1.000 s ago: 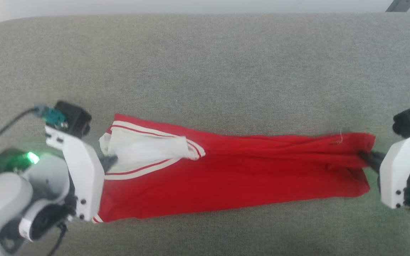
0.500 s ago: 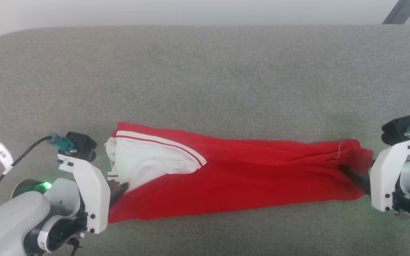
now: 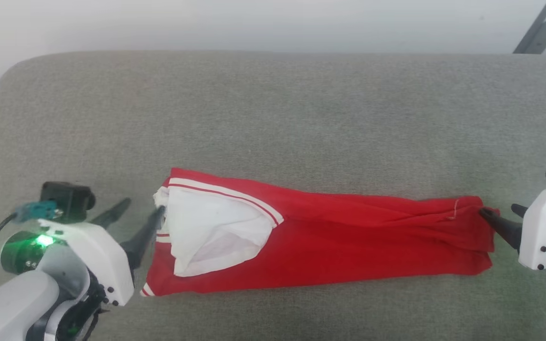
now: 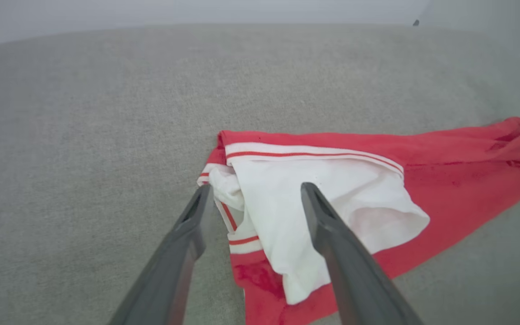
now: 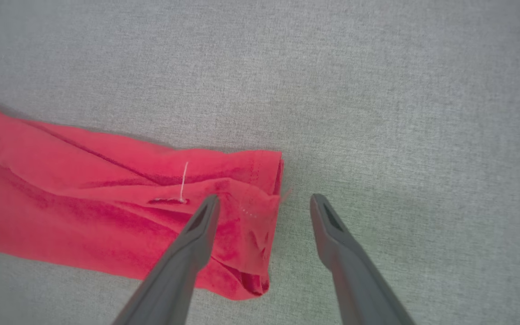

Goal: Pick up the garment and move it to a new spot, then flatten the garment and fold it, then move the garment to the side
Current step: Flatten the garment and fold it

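My left gripper sits at about 8 o'clock in the head view, its fingers spread and pinching nothing. In the left wrist view, the left gripper straddles the garment's end: one finger is over the white sleeve and the other over bare surface just beside the edge. I cannot tell whether either tip touches the cloth.

My right gripper is at 3 o'clock, also spread and empty. In the right wrist view, the right gripper has one finger over the hem corner and the other over the grey surface.

The garment lies on the surface as a long narrow red band. It runs from 9 o'clock to 3 o'clock just below the middle of the head view, with the white sleeve folded on top at its 9 o'clock end.

I judge the lengthwise folds done and the fold across the length the step now in hand. For the next move I would draw my left gripper away open and close only my right gripper on its end, taking every layer. One end would then go over to meet the other with the edges square. The sleeve sits loose and may slip out, and the hem is rumpled, so a shallow pinch could catch only the top layer.
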Robot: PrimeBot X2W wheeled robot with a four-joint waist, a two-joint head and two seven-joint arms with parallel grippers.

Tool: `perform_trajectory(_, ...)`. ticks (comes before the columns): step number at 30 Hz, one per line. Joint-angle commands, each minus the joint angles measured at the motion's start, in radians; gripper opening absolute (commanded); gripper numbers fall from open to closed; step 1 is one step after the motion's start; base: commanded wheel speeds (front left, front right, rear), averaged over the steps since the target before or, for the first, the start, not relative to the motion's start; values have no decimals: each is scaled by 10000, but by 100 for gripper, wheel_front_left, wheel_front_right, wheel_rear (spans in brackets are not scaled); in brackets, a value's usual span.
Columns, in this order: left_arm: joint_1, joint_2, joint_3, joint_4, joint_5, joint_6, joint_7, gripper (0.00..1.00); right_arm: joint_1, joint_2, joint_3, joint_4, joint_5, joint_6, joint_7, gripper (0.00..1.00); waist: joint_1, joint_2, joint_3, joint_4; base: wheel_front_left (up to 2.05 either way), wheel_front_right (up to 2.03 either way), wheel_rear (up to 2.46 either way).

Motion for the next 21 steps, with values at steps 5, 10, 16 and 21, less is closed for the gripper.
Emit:
perform_trajectory(5, 777, -309, 490, 353, 203, 168, -1862, 100, -26, 259, -401, 318, -222, -11, 437, 100, 0, -1, 133, 349, 0, 0, 0)
perform_trajectory(10, 1422, -676, 1104, 825, 521, 294, -3053, 100, -58, 378, -498, 918, -117, -11, 1026, 100, 0, -1, 313, 802, 0, 0, 0)
perform_trajectory(16, 2376, -1548, 2932, 1126, 1628, 302, -3187, 100, -196, 607, -268, 1910, -23, -12, 1486, 100, 0, -1, 470, 1154, 0, 0, 0)
perform_trajectory(21, 3280, -2478, 4645, 1288, 2772, -108, -3189, 100, -345, 767, 237, 2463, 296, -4, 1803, 27, 0, -1, 529, 1293, 0, 0, 0)
